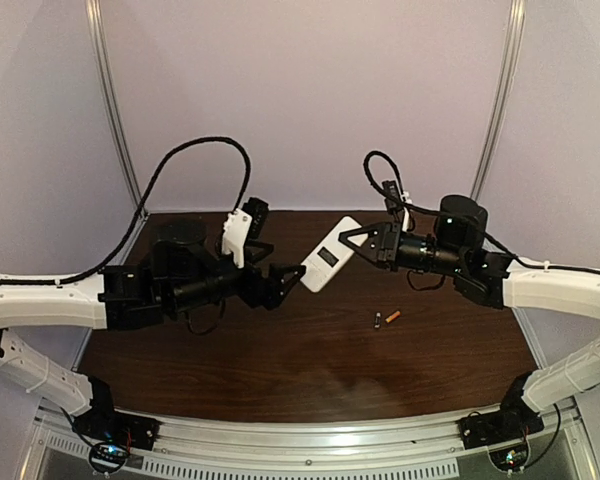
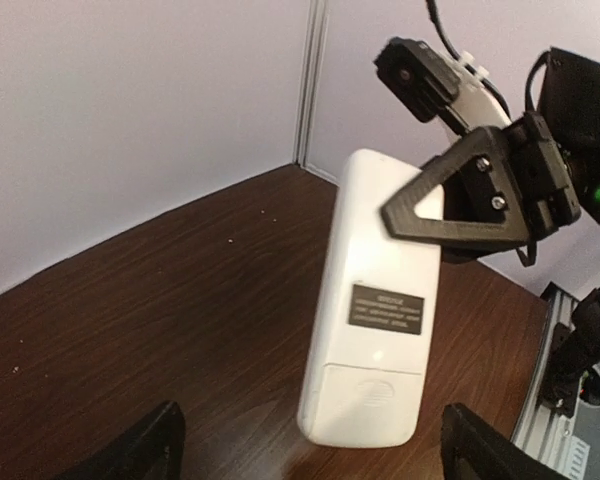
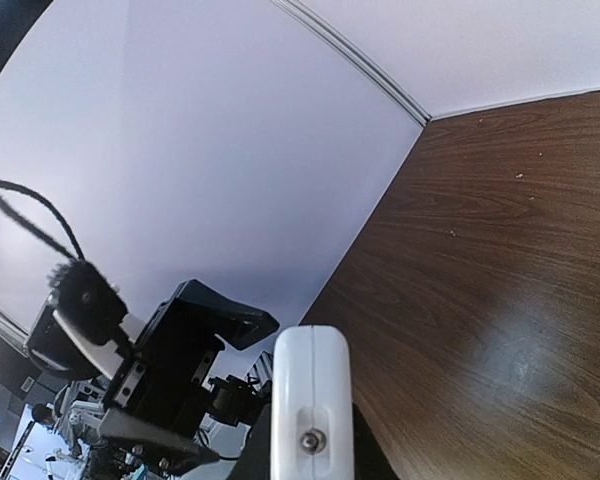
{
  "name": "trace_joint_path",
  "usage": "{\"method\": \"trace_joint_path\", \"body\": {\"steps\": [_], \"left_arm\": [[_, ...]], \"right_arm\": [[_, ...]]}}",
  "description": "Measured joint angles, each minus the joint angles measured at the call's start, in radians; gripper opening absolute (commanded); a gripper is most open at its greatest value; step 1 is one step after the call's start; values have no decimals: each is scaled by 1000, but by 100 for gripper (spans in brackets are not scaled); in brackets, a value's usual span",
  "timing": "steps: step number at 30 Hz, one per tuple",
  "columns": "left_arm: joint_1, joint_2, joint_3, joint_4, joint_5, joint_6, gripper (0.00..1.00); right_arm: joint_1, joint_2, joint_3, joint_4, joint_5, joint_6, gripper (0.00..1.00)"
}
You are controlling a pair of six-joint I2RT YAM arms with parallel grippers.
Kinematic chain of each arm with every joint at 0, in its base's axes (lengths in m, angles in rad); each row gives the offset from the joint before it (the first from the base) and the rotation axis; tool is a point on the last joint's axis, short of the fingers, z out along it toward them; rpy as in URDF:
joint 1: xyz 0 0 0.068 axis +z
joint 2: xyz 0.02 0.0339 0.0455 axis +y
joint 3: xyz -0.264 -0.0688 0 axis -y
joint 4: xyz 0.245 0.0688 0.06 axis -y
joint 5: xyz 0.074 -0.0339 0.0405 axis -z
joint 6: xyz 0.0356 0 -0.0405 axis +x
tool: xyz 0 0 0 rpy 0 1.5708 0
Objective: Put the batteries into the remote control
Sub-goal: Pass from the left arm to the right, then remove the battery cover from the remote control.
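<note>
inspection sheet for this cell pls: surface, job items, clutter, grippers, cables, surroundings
Surface: dark wood table, with a glare patch near the middle.
Job's things: remote held in the air, back side showing, battery cover in place. Orange battery and dark battery lie close together on the table, right of centre.
Clutter: nothing seen.
Grippers: right gripper shut on the remote's upper end. Left gripper open at the lower end, fingers not touching it.
Cables: left cable and right cable loop up above the arms.
Surroundings: pale walls; metal rail at the near edge.
</note>
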Motion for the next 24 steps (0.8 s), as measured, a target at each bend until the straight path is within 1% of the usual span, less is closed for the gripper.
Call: {"method": "trace_joint_path", "body": {"steps": [3, 6, 12, 18, 24], "left_arm": [[95, -61, -70, 38, 127, -85, 82], [145, -61, -89, 45, 227, -152, 75], [157, 29, -59, 65, 403, -251, 63], [162, 111, -23, 80, 491, -328, 54], [183, 139, -21, 148, 558, -407, 48]], "right_arm": [[0, -14, -11, 17, -1, 0, 0], [0, -18, -26, 53, -5, 2, 0], [0, -16, -39, 92, -15, 4, 0], [0, -16, -45, 117, -20, 3, 0], [-1, -16, -52, 128, -28, 0, 0]]}}
